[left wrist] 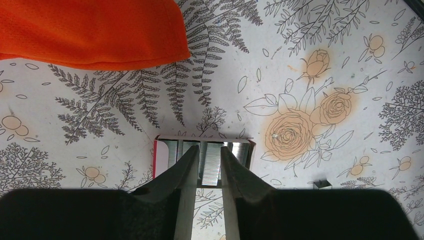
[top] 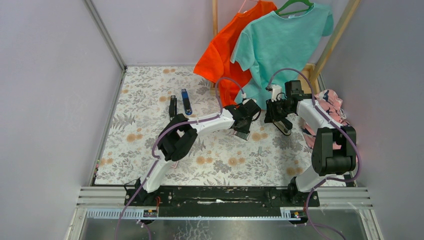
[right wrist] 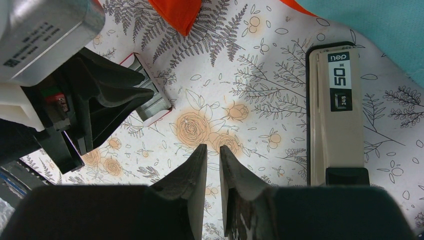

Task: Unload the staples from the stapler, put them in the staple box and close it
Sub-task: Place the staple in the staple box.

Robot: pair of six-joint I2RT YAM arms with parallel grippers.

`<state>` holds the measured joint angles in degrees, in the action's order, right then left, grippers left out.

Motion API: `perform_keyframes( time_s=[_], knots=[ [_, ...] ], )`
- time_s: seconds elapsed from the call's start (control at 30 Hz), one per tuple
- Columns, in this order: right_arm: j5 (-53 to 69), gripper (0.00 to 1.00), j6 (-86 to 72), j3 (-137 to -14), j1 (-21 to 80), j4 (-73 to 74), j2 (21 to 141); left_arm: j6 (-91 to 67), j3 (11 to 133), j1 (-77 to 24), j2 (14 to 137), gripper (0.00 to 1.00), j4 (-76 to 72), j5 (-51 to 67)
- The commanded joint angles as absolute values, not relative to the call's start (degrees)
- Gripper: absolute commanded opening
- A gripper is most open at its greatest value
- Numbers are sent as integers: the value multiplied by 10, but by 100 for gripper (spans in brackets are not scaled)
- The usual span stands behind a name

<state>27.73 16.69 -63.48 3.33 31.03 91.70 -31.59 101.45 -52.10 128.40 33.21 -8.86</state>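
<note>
On the far left of the flowered table [top: 145, 150] lie a black bar [top: 172, 107] and a blue bar [top: 186, 102], well apart from the work.

Toward the middle, the left gripper [left wrist: 209, 148] hangs over a red-and-white open box that holds silvery ribbed rows. Its 2 fingers are a little spread. The rows show through the gap, and nothing seems to be nipped between them.

Just right of the box, 1 short strip of staples [top: 259, 149] lies loose on the cloth, touching nothing.

Further right, the right gripper [right wrist: 213, 147] hovers over bare cloth with its fingers almost pressed together. Only a slit is left, and nothing is in it.

Beside it on the right lies the stapler [right wrist: 334, 125], a long pale body with a black rim and a label reading 50. It rests flat, and neither gripper touches it. Whether it is loaded cannot be told.

The stapler is probably stiff and fairly heavy, but likely to slide on the cloth. It should be clamped across its 2 long sides near the middle.

A staple strip is probably very light, slick and brittle at its glued seams. It is best pinched gently on its long flanks, never bent or squeezed end to end.
</note>
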Motion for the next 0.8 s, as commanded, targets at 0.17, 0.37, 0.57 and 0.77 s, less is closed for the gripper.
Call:
perform_keyframes(
  time_s=[0.17,0.37,0.57,0.77],
  knots=[
    [316,23,186,-659,31,328,894,-311,986,-521,1222,29,295,-92],
    [417,23,249,-660,31,362,881,-280,845,-520,1106,29,148,-96],
    [502,24,311,-634,32,363,851,-217,644,-487,973,37,-32,-91],
    [582,22,510,-593,41,423,834,-272,523,-381,943,26,-118,65]
  ],
)
